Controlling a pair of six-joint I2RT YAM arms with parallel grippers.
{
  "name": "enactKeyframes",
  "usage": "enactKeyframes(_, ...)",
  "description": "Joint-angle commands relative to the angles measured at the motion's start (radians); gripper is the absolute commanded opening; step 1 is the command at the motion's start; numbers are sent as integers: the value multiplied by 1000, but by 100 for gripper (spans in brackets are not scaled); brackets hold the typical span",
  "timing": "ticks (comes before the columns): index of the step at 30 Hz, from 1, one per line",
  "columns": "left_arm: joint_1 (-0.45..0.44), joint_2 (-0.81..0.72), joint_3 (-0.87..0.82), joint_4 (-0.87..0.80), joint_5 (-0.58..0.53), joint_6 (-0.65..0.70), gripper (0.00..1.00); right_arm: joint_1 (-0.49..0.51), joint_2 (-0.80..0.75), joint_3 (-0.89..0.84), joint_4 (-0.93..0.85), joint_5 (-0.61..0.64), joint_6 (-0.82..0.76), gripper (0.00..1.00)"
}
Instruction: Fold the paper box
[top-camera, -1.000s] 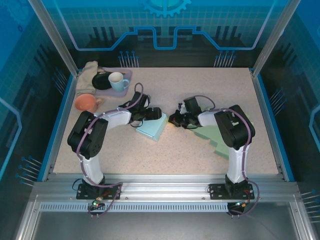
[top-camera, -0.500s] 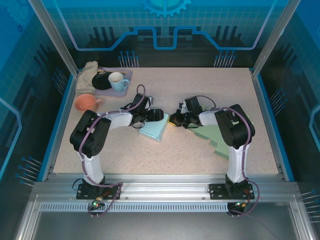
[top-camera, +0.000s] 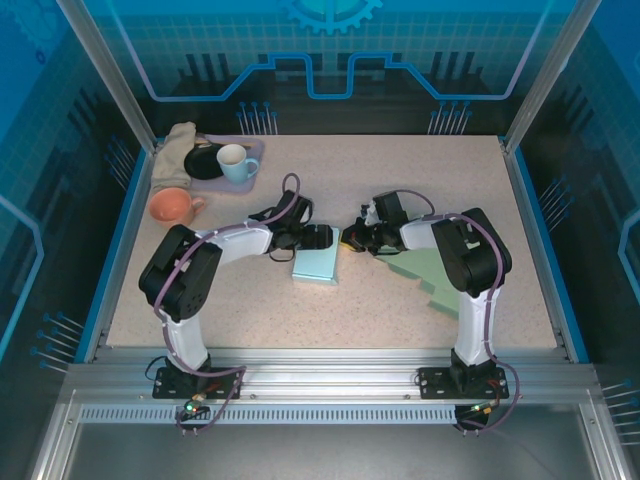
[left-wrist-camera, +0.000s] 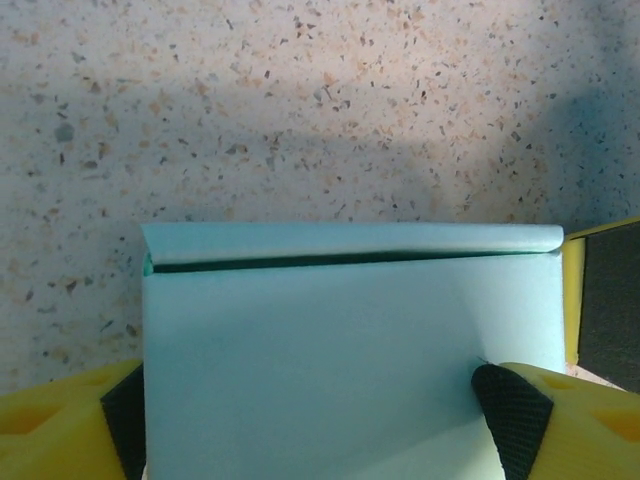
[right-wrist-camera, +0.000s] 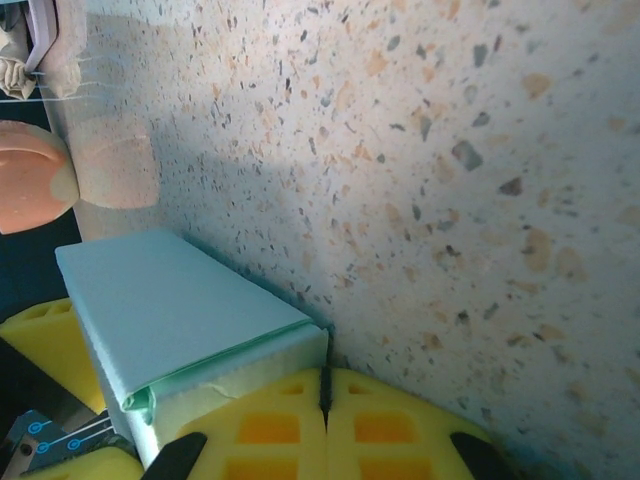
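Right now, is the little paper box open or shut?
Almost shut: the paper box has its top flap folded over, leaving a thin dark slit.

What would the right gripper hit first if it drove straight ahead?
Probably the paper box: its corner sits right at the shut tips of the right gripper. Beyond that lies the table; depth is unclear.

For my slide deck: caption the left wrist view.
Left gripper, jaws open astride the pale green paper box, top flap folded over, on the speckled table.
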Motion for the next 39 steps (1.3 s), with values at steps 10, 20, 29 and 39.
enactKeyframes(10,52,-101,24,-127,-99,-135,93,20,-65,-46,-65,98,-77,0)
enactKeyframes(20,53,-290,-196,-88,-100,-253,94,65,-255,-211,-104,176,-107,0)
enactKeyframes(29,-65,-399,-309,-95,-195,-307,94,143,-340,-293,-122,173,-92,0)
enactKeyframes(39,-113,-356,-295,-77,-189,-323,93,169,-395,-337,-147,192,-96,0)
